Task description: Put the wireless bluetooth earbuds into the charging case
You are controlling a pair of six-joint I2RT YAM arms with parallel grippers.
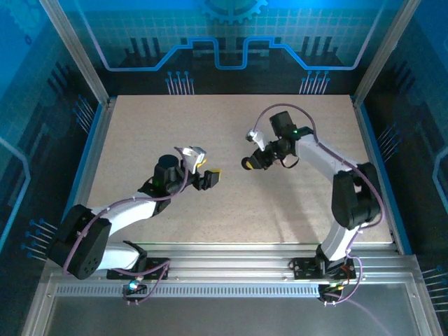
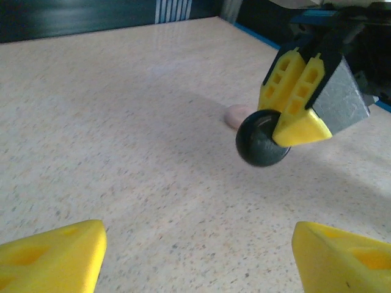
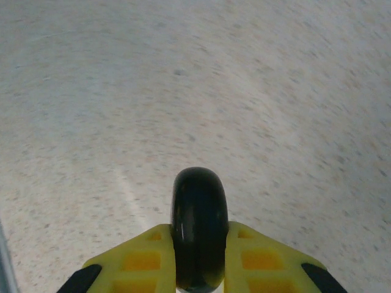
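Observation:
The charging case [image 3: 198,220] is a round black puck held edge-on, clear of the table, between the yellow fingers [image 3: 143,259] of my right gripper [image 3: 200,229], which is shut on it. From above, the case [image 1: 248,164] hangs at the tip of the right arm near the table's middle. My left gripper [image 1: 212,178] sits just left of it, high over the table. Its two yellow fingertips [image 2: 58,253] stand wide apart with bare table between them. In the left wrist view the case [image 2: 261,141] floats ahead and to the right. The earbuds are out of view.
A small pale pink blob [image 2: 236,115] lies on the speckled tabletop [image 1: 231,133] just behind the held case. Blue-edged enclosure walls [image 1: 89,136] border the table on the left, right and back.

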